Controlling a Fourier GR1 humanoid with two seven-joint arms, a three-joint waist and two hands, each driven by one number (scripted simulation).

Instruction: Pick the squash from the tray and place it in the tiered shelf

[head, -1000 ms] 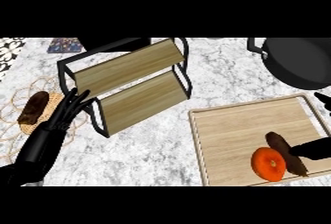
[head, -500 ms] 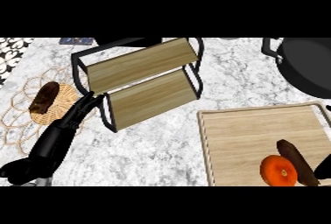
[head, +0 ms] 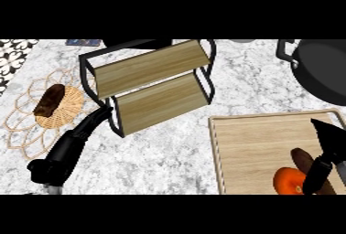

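An orange round squash (head: 289, 181) lies at the near right of the wooden tray (head: 256, 146), beside a dark brown elongated piece (head: 301, 157). My right hand (head: 329, 144) comes in from the right edge, open, with its fingers above the brown piece and its thumb (head: 316, 176) against the squash's right side. It hides part of both. The two-level wooden shelf (head: 159, 87) with a black frame stands left of centre. My left hand (head: 76, 139) rests open at the lower left, its straight fingers pointing at the shelf's near left corner.
A woven mat (head: 30, 123) at the left carries a small basket plate (head: 67, 107) with a dark brown food item (head: 50, 99). A large black pan (head: 324, 68) sits at the top right, behind the tray. Marble counter lies bare between shelf and tray.
The view has shifted, so everything sits further right. My left arm is still at the lower left. My right hand now shows over the squash.
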